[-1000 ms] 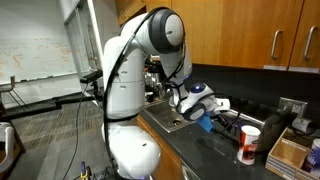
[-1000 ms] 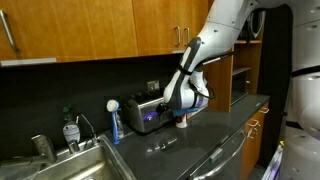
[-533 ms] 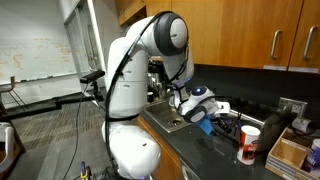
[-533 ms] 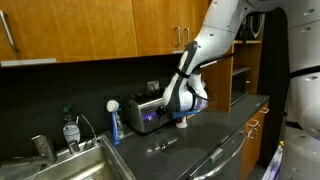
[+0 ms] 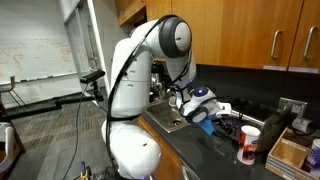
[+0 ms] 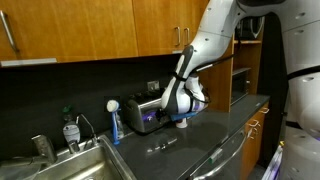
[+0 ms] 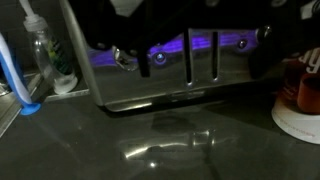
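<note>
A silver toaster (image 6: 143,113) stands on the dark counter against the wall. It fills the wrist view (image 7: 180,85), where two vertical slots and a purple glow show on its face. My gripper (image 6: 179,113) hangs just in front of the toaster, close to the counter, and also shows in an exterior view (image 5: 207,116). In the wrist view the gripper (image 7: 203,40) comes in from the top. Its dark fingers (image 7: 145,40) stand wide apart on either side of the slots, with nothing between them.
A blue and white dish brush (image 6: 113,120), a bottle (image 6: 68,130) and a sink (image 6: 75,165) lie beside the toaster. A red and white cup (image 5: 249,143) and a box (image 5: 290,150) stand on the counter. The cup is close by in the wrist view (image 7: 300,95).
The arm's upper links have shifted slightly. The gripper stays in front of the toaster.
</note>
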Robot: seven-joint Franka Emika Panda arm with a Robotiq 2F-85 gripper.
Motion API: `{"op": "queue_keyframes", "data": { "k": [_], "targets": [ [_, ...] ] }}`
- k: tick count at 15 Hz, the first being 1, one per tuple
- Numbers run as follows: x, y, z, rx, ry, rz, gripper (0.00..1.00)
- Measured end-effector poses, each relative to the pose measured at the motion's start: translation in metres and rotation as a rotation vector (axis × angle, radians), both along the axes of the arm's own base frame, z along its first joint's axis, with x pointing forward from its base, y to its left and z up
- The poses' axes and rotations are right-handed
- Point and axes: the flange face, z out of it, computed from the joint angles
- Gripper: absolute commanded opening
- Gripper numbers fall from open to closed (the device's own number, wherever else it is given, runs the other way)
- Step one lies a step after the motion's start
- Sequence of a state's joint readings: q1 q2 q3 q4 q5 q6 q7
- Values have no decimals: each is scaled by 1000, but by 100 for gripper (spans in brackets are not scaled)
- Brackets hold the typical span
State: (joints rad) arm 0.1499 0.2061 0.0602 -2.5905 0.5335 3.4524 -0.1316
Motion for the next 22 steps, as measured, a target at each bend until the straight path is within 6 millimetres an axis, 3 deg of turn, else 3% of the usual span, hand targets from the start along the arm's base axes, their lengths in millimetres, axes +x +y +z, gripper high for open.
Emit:
{"op": "queue_keyframes", "data": {
  "k": [6,15,22],
  "targets": [
    [18,-4,15,-12,-46,-3,100],
    [32,-13,15,-29,-60,-18,100],
    [37,-16,-5,-46,-29,-23,100]
  ]
}}
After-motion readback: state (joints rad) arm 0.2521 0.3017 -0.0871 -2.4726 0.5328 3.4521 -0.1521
